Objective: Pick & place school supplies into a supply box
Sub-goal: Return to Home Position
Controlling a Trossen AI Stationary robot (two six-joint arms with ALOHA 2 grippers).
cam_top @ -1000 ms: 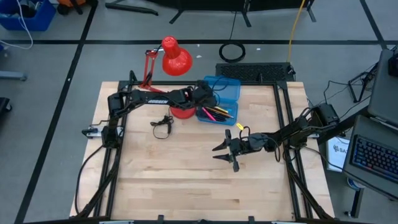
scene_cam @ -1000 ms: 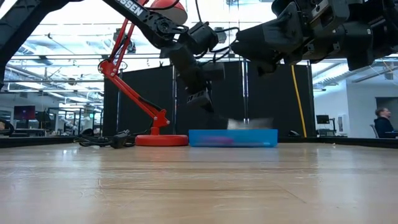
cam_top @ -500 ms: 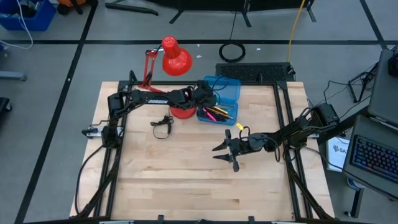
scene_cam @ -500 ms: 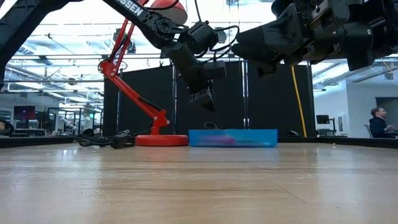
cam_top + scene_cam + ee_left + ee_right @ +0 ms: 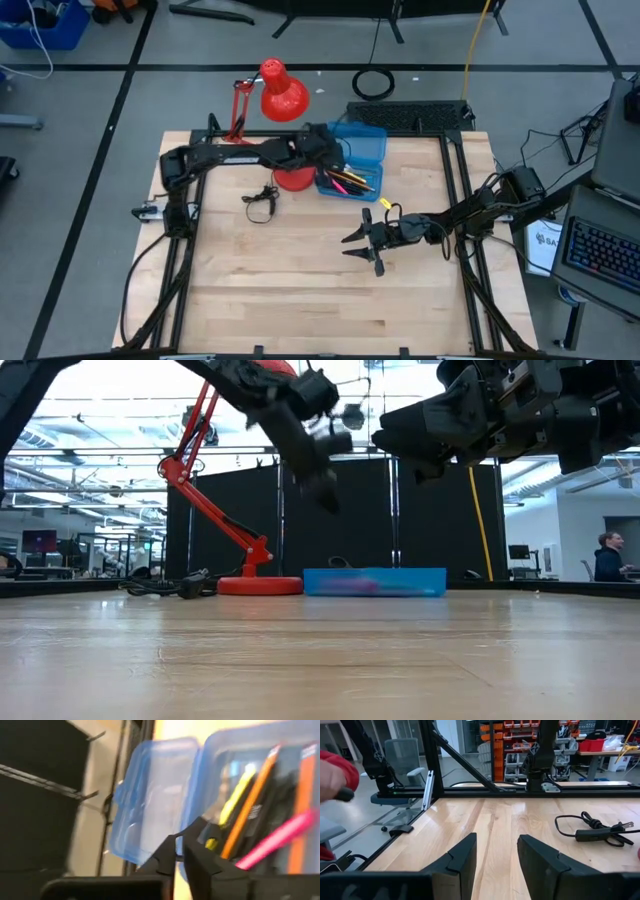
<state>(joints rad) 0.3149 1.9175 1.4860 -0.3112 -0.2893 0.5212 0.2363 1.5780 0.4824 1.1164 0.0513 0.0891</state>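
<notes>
Table (image 5: 290, 290) has loads of bare wood out front, blue supply box (image 5: 368, 148) sits open at the far edge, left gripper (image 5: 322, 143) hangs pinched closed by it, right gripper (image 5: 360, 250) part open mid-table.

A blue supply box (image 5: 375, 581) was seen at the tabletop's (image 5: 320, 660) far edge, a red lamp base (image 5: 260, 586) just beside it at nine o'clock, the left end effector (image 5: 322, 488) held above at eleven o'clock.

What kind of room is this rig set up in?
Likely a robotics lab or workshop: shelves of orange parts bins behind the table, a wheeled office chair nearby, and a keyboard at a workstation alongside.
</notes>
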